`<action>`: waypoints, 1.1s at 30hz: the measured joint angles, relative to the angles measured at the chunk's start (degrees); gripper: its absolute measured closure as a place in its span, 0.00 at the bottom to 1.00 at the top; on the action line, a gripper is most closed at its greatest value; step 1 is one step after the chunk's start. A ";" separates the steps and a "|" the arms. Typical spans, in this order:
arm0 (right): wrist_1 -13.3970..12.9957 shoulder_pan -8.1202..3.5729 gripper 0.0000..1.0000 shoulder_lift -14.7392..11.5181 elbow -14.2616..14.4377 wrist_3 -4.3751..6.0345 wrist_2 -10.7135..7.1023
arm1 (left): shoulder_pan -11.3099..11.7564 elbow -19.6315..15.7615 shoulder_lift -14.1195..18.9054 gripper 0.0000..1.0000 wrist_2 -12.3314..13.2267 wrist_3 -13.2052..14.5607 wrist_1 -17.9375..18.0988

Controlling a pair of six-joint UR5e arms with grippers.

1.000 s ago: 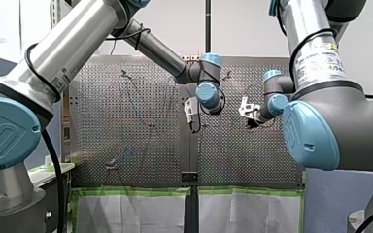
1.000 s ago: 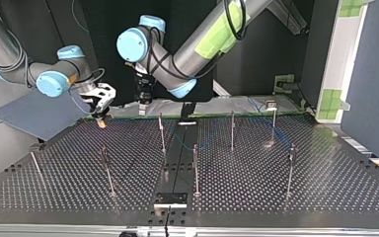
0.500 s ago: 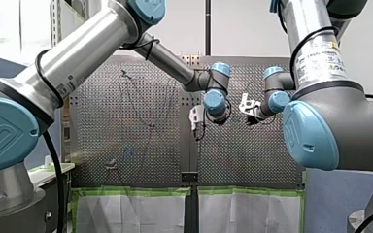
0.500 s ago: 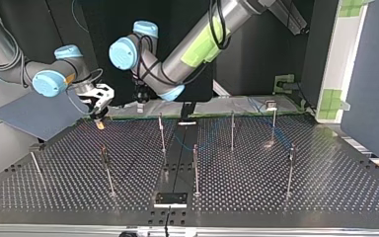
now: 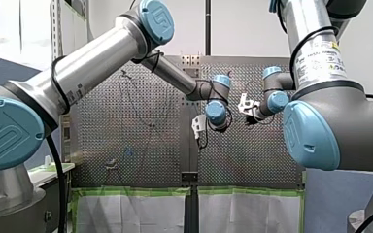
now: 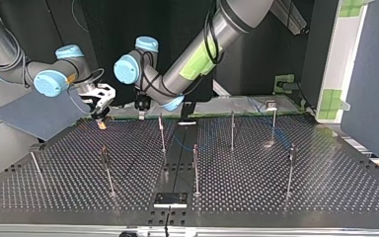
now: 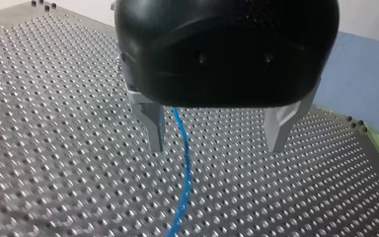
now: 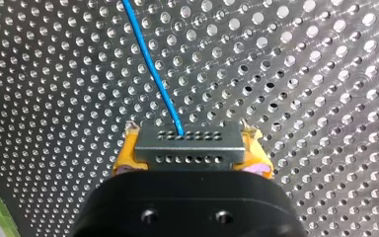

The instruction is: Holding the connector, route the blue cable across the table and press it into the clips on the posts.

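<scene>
The grey connector [image 8: 188,147] is held tight between the yellow pads [image 8: 122,159] of the right gripper [image 6: 100,109]. This gripper is seen at the top view's left, near the edge of the table [image 6: 276,187] on the arms' side. The blue cable [image 8: 150,64] is seen running from the connector out over the table's holes. The left gripper [image 7: 217,143] is held wide open above the table. The cable is seen between its metal fingers [image 7: 154,123], close to one. Thin posts [image 6: 162,132] are stood up across the table.
</scene>
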 joint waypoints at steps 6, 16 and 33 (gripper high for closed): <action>0.01 0.12 1.00 0.02 0.00 0.04 -0.37 | 1.15 2.87 -2.88 0.00 -0.77 -1.85 -0.12; 0.00 0.35 1.00 0.03 0.00 0.01 -0.96 | 1.47 7.73 -7.03 0.00 -3.14 -2.07 2.92; 0.05 0.40 1.00 -0.01 -0.01 0.02 -1.05 | -0.18 10.68 -7.32 1.00 -8.66 -2.30 3.16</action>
